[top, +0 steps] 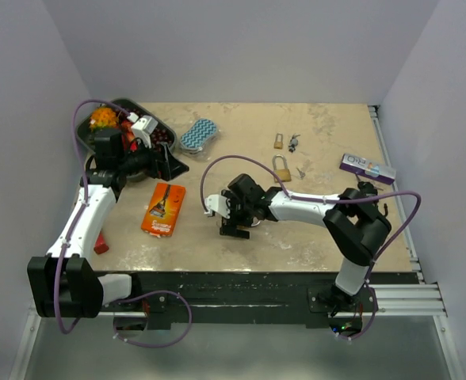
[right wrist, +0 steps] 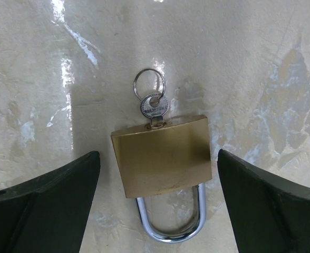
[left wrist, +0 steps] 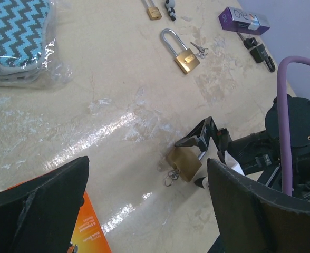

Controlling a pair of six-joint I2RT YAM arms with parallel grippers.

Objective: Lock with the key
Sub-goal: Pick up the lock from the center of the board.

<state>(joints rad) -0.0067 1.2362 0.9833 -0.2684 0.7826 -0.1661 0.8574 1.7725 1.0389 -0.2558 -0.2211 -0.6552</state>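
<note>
A brass padlock point(right wrist: 163, 155) lies flat on the table with a key point(right wrist: 154, 108) and its ring stuck in the bottom of the body. Both legs of its steel shackle point(right wrist: 171, 232) run up to the body. My right gripper point(right wrist: 157, 158) stands open over it, one finger on each side, touching nothing. From the left wrist view the same padlock point(left wrist: 185, 162) shows between the right gripper's fingers point(left wrist: 197, 138). My left gripper point(left wrist: 147, 168) is open and empty, hovering well to the left point(top: 169, 166) of the right gripper point(top: 234, 224).
A long-shackle padlock point(top: 281, 169), a small padlock point(top: 278, 141) and loose keys point(top: 294, 142) lie further back. A purple box point(top: 367, 168) sits at the right, an orange package point(top: 163, 209) at the left, a blue chevron pack point(top: 199, 134) and a black tray point(top: 130, 104) at the back left.
</note>
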